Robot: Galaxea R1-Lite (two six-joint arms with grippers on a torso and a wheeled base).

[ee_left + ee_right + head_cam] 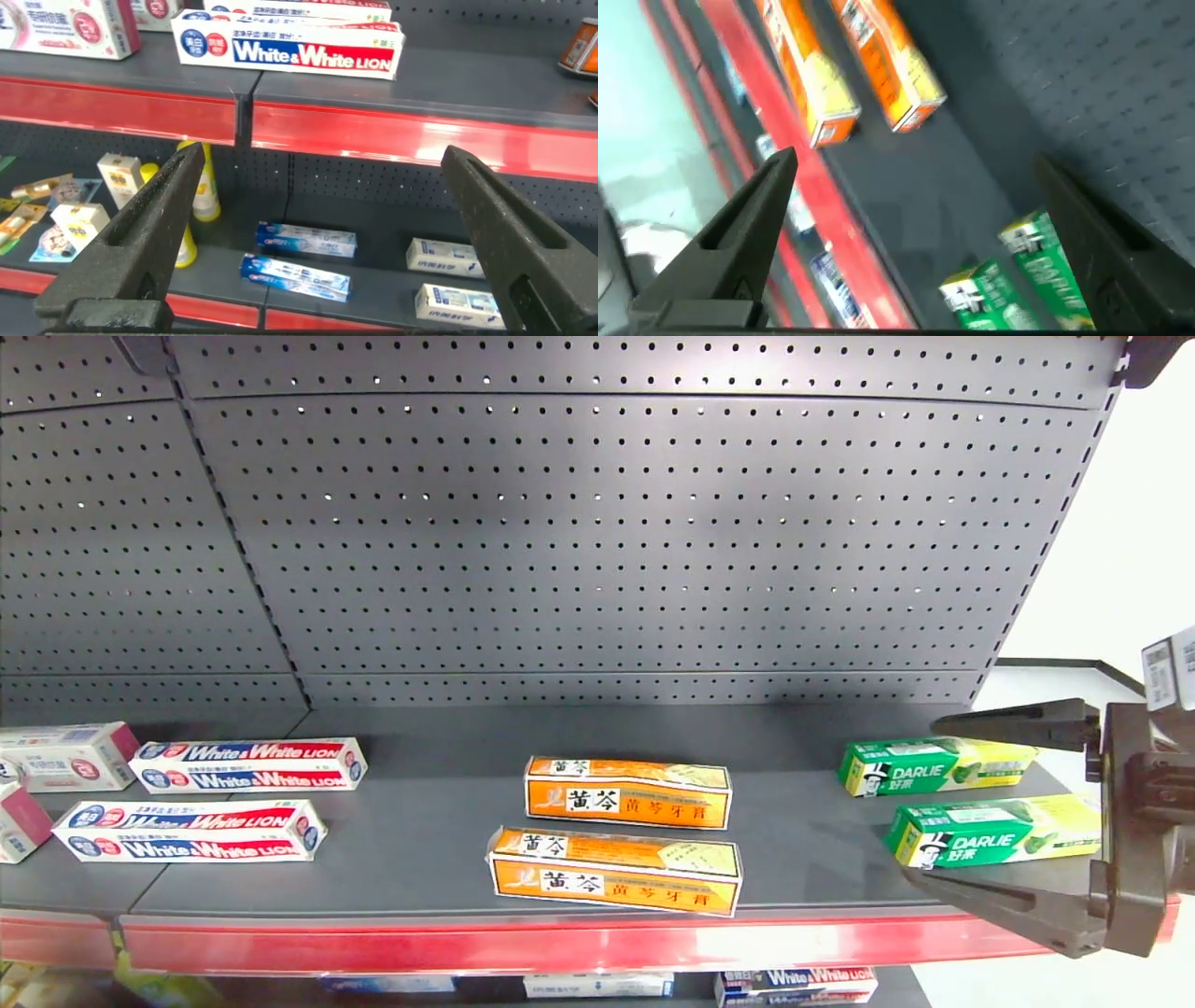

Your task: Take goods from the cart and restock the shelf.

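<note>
On the grey metal shelf (439, 868), an orange cardboard toothpaste box (616, 871) lies mid-front with a second orange box (627, 791) just behind it, a red-white-and-blue cardboard box (191, 831) well to its left with a second red-white-and-blue box (247, 763) behind that, and a green-and-yellow cardboard box (994, 831) well to its right with a second green-and-yellow box (934, 765) behind.

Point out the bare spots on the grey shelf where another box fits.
Widest gap: between the white-and-red boxes and the orange boxes. A second lies between the orange boxes and the green boxes. The strip along the pegboard is bare too. The left end is crowded.
</note>
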